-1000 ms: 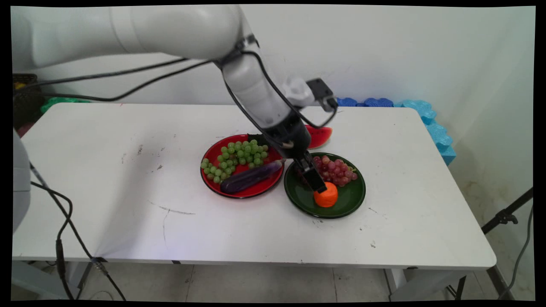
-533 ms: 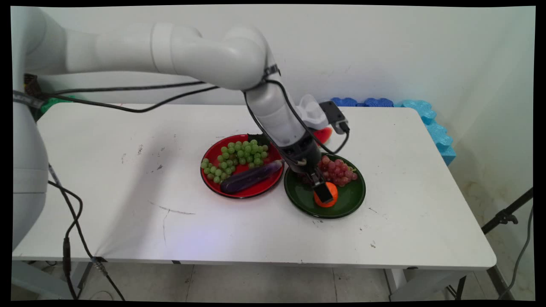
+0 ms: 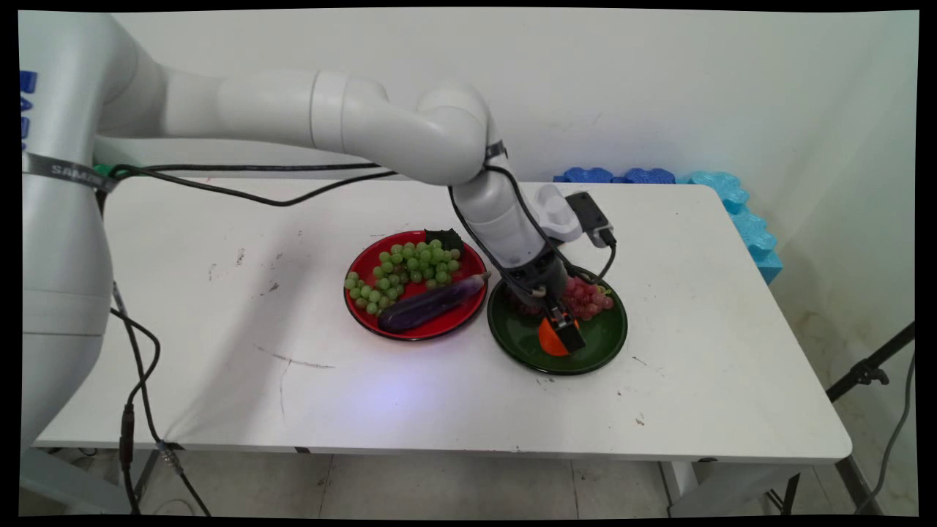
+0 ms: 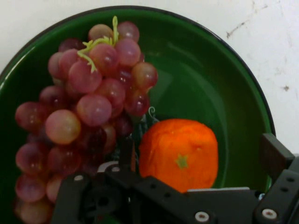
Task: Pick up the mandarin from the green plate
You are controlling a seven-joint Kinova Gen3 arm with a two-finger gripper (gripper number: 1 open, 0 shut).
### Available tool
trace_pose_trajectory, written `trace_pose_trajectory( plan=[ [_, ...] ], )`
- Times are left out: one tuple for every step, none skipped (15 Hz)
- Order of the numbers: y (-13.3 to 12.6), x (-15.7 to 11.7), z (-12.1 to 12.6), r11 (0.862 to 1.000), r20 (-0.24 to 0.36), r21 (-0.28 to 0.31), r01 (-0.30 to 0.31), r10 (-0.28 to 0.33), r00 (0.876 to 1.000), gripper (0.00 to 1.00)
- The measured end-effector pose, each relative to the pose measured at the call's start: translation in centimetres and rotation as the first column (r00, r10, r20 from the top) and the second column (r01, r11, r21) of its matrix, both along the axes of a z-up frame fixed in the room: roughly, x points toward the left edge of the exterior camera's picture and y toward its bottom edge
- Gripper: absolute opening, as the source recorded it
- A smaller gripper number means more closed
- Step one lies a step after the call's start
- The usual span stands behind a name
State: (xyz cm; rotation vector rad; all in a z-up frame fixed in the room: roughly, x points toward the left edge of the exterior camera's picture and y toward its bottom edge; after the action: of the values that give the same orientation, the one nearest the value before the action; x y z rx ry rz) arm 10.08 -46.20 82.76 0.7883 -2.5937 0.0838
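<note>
A white worktop stands against a pale wall, with blue foam pieces along its far right edge. Right of centre, an orange sits on the near part of a green plate. The end effector is down over the orange, its fingers spread wide to either side of it. In the hand view one finger stands clear of the fruit with plate showing between, and the other is close against the opposite side. Whether that one touches cannot be told, and nothing is gripped. A bunch of red grapes lies just beside the orange, on the far part of the same plate. Left of it, almost rim to rim, a red plate carries green grapes and, on its near side, an eggplant.
</note>
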Motion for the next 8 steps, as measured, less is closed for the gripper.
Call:
trace_pose_trajectory(
  plan=[
    [-0.1,-0.2,-0.3,1.0,-0.001,0.001,0.0,0.0,1.0,1.0],
    [-0.2,-0.4,-0.7,1.0,-0.003,0.002,0.0,0.0,1.0,1.0],
    [-0.3,-0.6,-0.9,1.0,-0.004,0.004,0.0,0.0,1.0,1.0],
    [-0.3,-0.7,-1.1,1.0,-0.004,0.007,0.0,0.0,1.0,1.0],
    [-0.3,-0.9,-1.3,1.0,-0.005,0.01,0.002,-0.002,1.0,1.0],
    [-0.3,-1.0,-1.4,1.0,-0.006,0.012,0.003,-0.003,1.0,1.0],
    [-0.3,-1.2,-1.5,1.0,-0.007,0.013,0.005,-0.005,1.0,1.0],
    [-0.3,-1.3,-1.6,1.0,-0.008,0.012,0.008,-0.008,1.0,0.0]
  ],
)
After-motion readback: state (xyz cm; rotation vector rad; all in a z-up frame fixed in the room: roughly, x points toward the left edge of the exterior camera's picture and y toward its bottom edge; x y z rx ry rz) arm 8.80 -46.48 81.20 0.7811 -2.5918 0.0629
